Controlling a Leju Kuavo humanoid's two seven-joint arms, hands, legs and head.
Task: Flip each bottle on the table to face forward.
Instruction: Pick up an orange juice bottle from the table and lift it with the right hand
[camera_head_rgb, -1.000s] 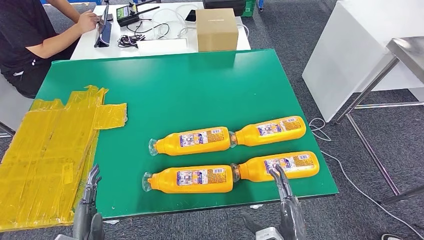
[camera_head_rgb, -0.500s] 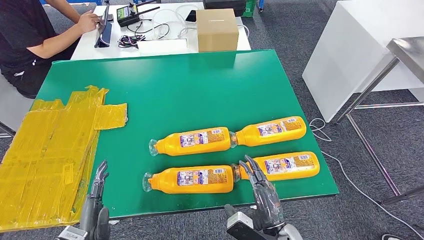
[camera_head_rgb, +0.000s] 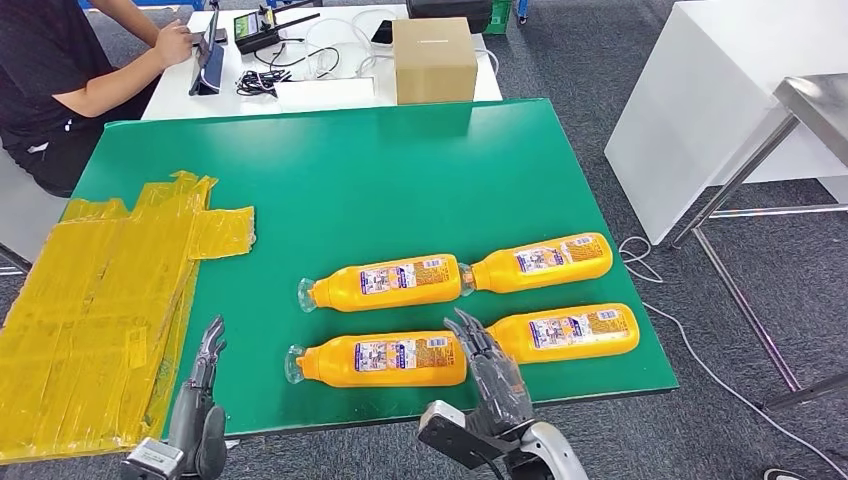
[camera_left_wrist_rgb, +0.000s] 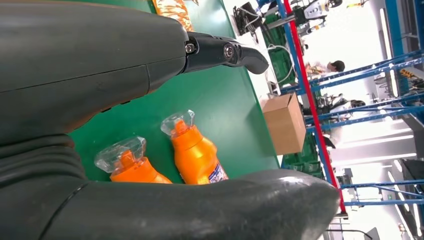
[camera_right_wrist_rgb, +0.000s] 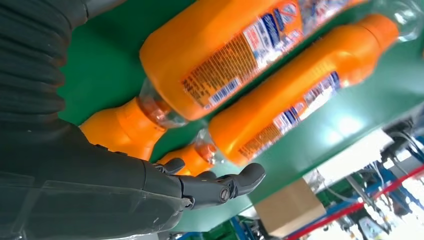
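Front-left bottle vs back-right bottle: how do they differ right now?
The front-left bottle lies nearest the table's near edge, with the right hand over its base end; the back-right bottle lies farther back, away from both hands. The front-left lies nearly level across the head view; the back-right is tilted. Both are orange, on their sides, caps pointing left, labels up.

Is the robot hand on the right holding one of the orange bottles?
No, the right robot hand hovers open over the near bottles, fingers spread, gripping nothing.
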